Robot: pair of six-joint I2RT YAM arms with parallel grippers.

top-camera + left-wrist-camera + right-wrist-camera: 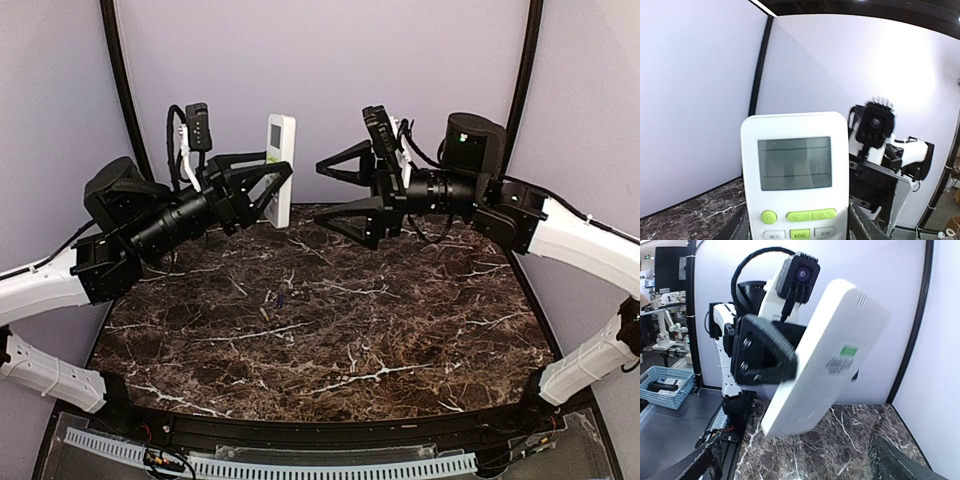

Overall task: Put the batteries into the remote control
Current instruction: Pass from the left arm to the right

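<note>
The left gripper [276,192] is clenched on the lower half of the remote control [280,160], holding it upright in the air above the far part of the dark marble table [420,330]; the display faces the left wrist camera, green buttons below it; the plain back, with a small green label, faces the right gripper [320,190]; that one hangs just beside the remote, jaws spread wide, grasping nothing; the dark bluish battery [281,299] and the pale battery [265,314] lie close together on the table, well below both grippers.
</note>
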